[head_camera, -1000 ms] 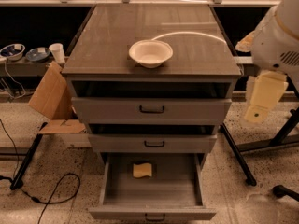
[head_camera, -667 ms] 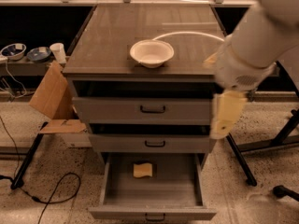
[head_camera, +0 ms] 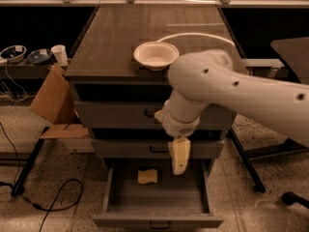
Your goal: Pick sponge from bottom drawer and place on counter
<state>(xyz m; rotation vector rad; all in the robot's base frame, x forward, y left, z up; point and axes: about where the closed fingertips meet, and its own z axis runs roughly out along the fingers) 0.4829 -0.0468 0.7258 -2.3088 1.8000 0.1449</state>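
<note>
Arm [head_camera: 231, 88] position differs from one second ago: the white arm, then at the 3 o'clock edge of the view and clear of the cabinet, now crosses in front of the two upper drawers. The gripper [head_camera: 179, 164] hangs pointing down over the open bottom drawer [head_camera: 159, 221]. Whether the gripper is apart or together cannot be told from this view. The sponge [head_camera: 147, 176] lies flat on the drawer floor, in the same spot as before, toward the back wall and left of centre. It sits at roughly 8 o'clock from the gripper tip, near but apart, with no contact. The counter [head_camera: 116, 37] carries a white bowl [head_camera: 155, 55] at its front edge, at about 12 o'clock from the gripper. Judgement: the approach phase is under way and the grasp is not yet made. The next move calls for a short shift toward 8 o'clock and a descent into the drawer. Risk: the drawer is shallow and the middle drawer front sits close above its back, so wrist clearance looks limited. For placement, bare counter surface is available at 9 o'clock and at 12 o'clock from the bowl.
</note>
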